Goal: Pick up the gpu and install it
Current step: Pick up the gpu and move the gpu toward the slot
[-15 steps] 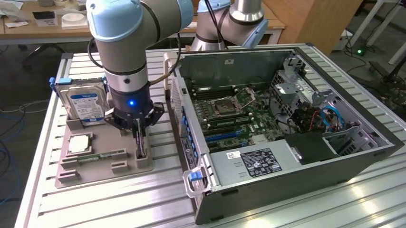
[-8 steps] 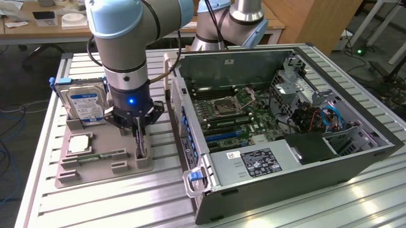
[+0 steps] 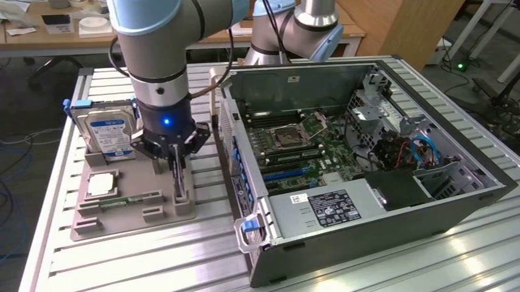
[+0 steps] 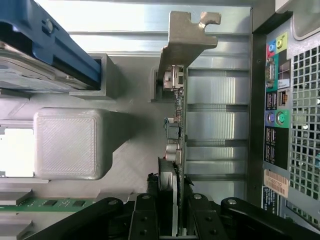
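Observation:
The gpu (image 3: 180, 185) stands on its edge in a slot of the grey holder tray (image 3: 138, 220), just beside the open computer case (image 3: 325, 210). In the wrist view the gpu (image 4: 178, 125) shows edge-on, with its pale metal bracket (image 4: 184, 40) at the far end. My gripper (image 3: 177, 165) reaches straight down over the card. The black fingers (image 4: 146, 216) press against both faces of the card's near end, so the gripper (image 4: 171, 220) is shut on it. The card still rests in the tray.
The tray also holds a silver hard drive (image 3: 109, 131) in a blue frame (image 4: 55, 47), a processor (image 3: 101, 182) and a green memory stick (image 3: 126, 201). The case lies open with its motherboard (image 3: 301, 146) exposed. Its rear port panel (image 4: 277, 100) stands close beside the card.

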You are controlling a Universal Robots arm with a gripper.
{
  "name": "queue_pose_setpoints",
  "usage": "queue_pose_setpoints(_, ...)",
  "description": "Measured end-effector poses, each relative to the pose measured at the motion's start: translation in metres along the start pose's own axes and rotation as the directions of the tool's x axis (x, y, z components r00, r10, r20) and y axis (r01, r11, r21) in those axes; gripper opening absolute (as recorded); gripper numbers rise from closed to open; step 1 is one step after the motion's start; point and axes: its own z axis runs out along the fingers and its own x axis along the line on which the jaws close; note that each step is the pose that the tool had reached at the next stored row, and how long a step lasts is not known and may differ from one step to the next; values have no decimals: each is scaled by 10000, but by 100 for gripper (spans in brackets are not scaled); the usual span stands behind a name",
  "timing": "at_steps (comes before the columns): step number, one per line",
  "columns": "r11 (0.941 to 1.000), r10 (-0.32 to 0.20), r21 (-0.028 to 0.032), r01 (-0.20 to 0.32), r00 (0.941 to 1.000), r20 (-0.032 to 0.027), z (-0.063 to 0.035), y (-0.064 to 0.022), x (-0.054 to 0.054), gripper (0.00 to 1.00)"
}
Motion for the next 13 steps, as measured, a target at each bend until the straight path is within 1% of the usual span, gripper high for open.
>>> queue_pose_setpoints(6,10000,0,-1,0,10000,1,-125,6,-1,27)
queue_pose_setpoints(13,10000,0,0,0,10000,0,-303,13,-3,27)
